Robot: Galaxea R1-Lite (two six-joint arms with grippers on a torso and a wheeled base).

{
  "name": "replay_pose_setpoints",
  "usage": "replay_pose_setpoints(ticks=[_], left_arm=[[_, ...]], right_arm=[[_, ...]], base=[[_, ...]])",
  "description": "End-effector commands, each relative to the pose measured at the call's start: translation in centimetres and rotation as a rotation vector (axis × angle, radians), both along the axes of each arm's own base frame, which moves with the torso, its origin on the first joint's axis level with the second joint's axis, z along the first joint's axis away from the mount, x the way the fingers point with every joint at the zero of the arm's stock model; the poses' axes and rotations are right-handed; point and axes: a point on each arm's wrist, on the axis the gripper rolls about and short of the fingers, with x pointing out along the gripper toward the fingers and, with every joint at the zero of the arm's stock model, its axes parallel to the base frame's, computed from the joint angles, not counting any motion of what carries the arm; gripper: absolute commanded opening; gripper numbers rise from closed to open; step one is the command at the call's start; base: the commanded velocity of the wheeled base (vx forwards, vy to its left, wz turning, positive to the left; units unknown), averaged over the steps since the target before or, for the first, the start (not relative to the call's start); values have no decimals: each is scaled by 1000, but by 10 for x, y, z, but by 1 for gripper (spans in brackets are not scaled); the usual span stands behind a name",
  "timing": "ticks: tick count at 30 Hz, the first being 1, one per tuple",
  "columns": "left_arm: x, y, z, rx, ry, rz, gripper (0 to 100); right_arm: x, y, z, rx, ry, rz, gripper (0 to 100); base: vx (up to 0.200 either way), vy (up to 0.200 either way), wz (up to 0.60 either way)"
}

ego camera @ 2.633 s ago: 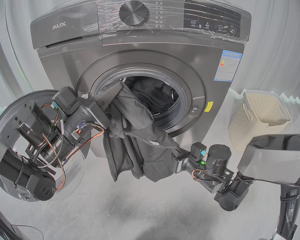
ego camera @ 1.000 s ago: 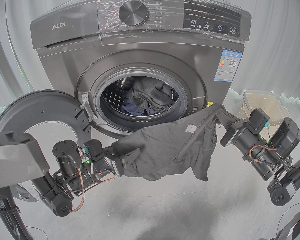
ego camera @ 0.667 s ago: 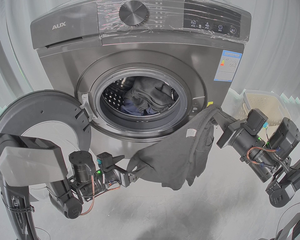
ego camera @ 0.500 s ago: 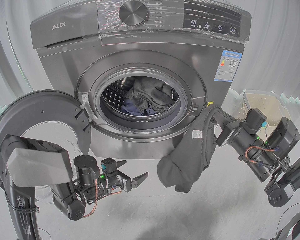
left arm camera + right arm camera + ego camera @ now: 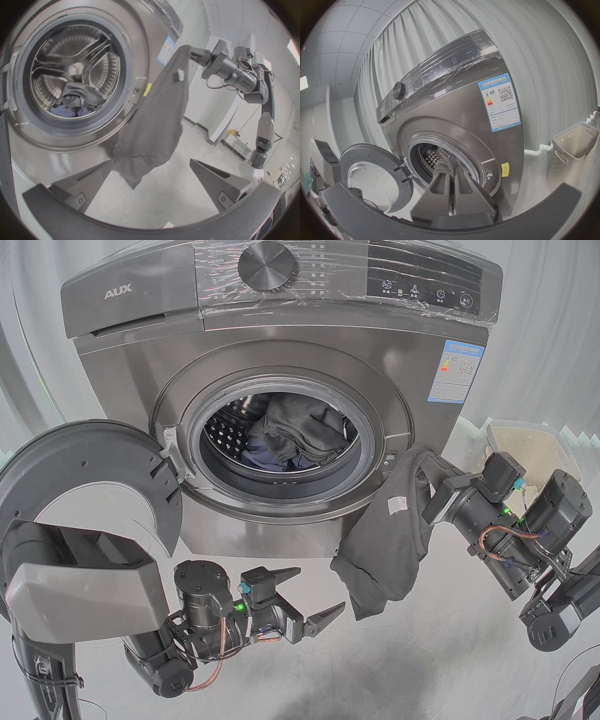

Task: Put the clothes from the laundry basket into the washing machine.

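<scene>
Arms [image 5: 500, 534]: dark grey cylindrical joints [image 5: 199, 580], pale grey box-shaped link covers [image 5: 81, 596]. Orange-brown cables [image 5: 215, 659] loop at both wrists; small green LEDs [image 5: 238, 607] lit. Left gripper [image 5: 320, 587]: black wedge-shaped fingers [image 5: 325, 615], knurled pads [image 5: 195, 164]. Right gripper [image 5: 452, 167]: same black wedge fingers.

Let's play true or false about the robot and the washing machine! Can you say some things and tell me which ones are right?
1. The washing machine has its door open. True.
2. The left gripper holds the grey garment. False: it is open and empty; the right gripper holds the garment.
3. The drum is empty. False: clothes lie inside it.
4. The grey garment hangs outside the drum. True.
5. The laundry basket stands on the machine's right side. True.
</scene>
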Motion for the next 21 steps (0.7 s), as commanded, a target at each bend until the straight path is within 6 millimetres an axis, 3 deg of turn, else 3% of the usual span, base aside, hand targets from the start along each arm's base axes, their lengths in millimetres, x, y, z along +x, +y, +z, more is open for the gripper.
replay_pose_setpoints(ticks=[1, 13, 17, 21], left_arm=[[-4, -15, 13, -37, -44, -41, 100], [-1, -31, 22, -79, -87, -62, 100], [-1, -35, 20, -78, -86, -68, 100], [9, -46, 3, -67, -76, -49, 100]], right_arm=[[6, 7, 0, 10, 1, -17, 0], [37, 42, 8, 56, -8, -58, 0], [43, 47, 11, 71, -22, -56, 0], [52, 57, 20, 109, -60, -44, 0]], base=[[0, 0, 0], [0, 0, 0], [0, 0, 0], [0, 0, 0]])
